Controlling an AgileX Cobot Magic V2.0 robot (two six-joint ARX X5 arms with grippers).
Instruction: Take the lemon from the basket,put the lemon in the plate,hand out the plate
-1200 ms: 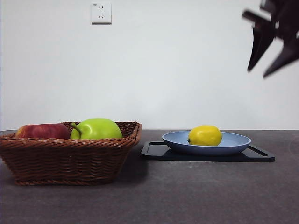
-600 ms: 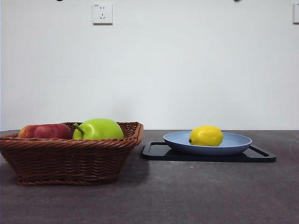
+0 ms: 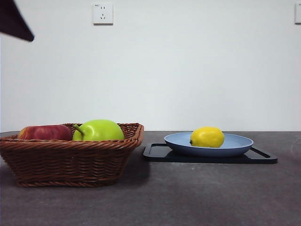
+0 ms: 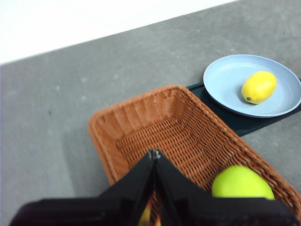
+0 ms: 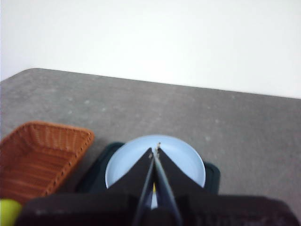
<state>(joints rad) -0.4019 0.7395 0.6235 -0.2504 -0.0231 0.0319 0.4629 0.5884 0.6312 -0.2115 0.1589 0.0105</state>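
Note:
The yellow lemon (image 3: 207,137) lies in the light-blue plate (image 3: 240,143); both also show in the left wrist view, lemon (image 4: 258,86) and plate (image 4: 225,80). The brown wicker basket (image 3: 70,162) stands to the left of the plate. My left gripper (image 4: 154,153) is shut and empty, high above the basket (image 4: 155,127); a dark tip (image 3: 14,21) shows at the front view's top left corner. My right gripper (image 5: 154,149) is shut and empty, high above the plate (image 5: 183,162), and its jaws hide most of the lemon.
A green pear-like fruit (image 3: 98,130) and a red apple (image 3: 44,133) lie in the basket. The plate rests on a flat black tray (image 3: 160,153). A white wall with a socket (image 3: 103,13) stands behind the grey table.
The open gripper at the front view's top right has risen out of view. A dark arm tip has come in at the top left corner. Lemon, plate and basket have not moved.

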